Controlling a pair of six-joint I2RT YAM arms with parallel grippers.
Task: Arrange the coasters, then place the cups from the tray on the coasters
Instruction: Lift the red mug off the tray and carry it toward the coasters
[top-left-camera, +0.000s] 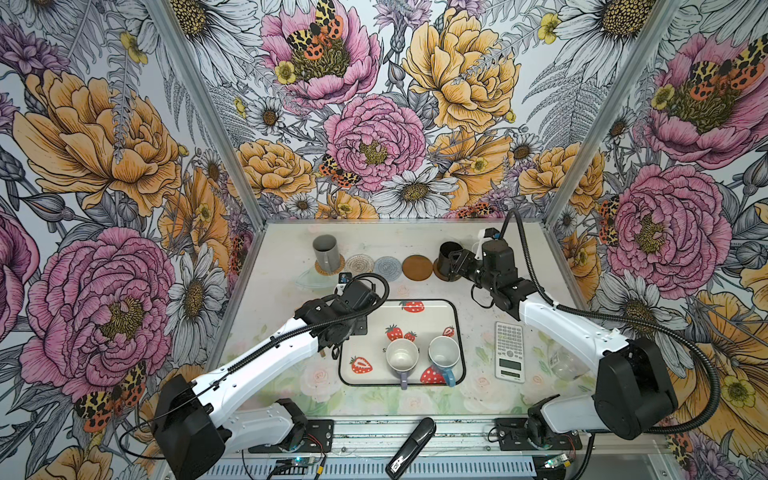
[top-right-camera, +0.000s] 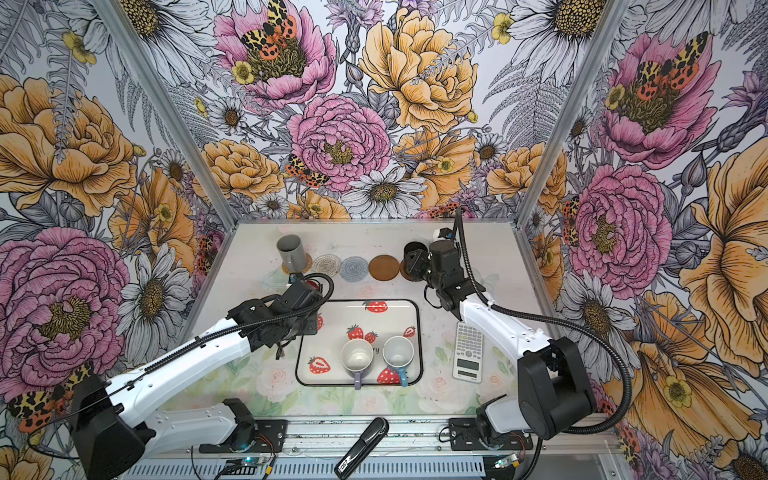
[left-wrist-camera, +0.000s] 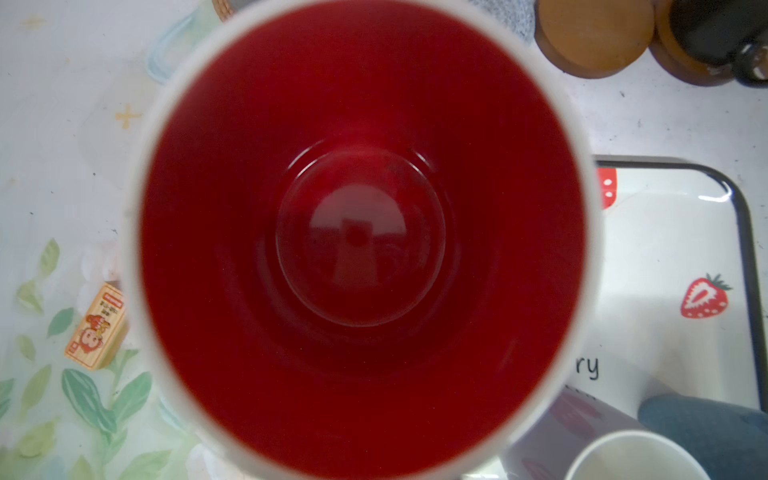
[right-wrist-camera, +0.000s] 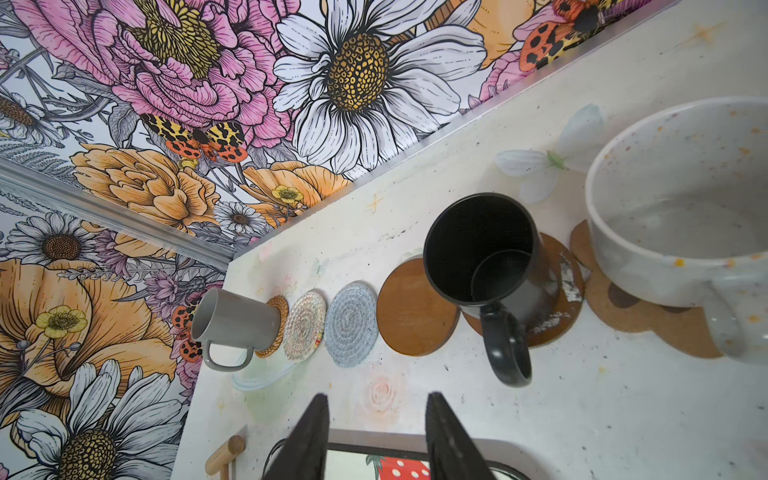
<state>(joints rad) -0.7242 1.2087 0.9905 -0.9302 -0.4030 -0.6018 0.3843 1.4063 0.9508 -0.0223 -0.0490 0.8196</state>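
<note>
Left wrist view is all red: the red-lined mug (left-wrist-camera: 361, 232) at the tray (top-left-camera: 432, 320)'s far corner, buried under my arm (top-left-camera: 266, 353) in both top views, my left gripper (top-left-camera: 358, 296) clamped on it, fingers unseen. Beyond, my right gripper (right-wrist-camera: 376, 415) hangs parted, empty, near the black mug (right-wrist-camera: 478, 249); only that wrist view catches the speckled mug (right-wrist-camera: 673, 199) on its paw coaster (right-wrist-camera: 648, 316).

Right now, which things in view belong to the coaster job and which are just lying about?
Job: strawberry tray; grey mug, black mug, speckled mug, red-lined mug, lavender mug, blue mug; row of six coasters.
Lying about: calculator, glass jar, stapler, wooden block.
</note>
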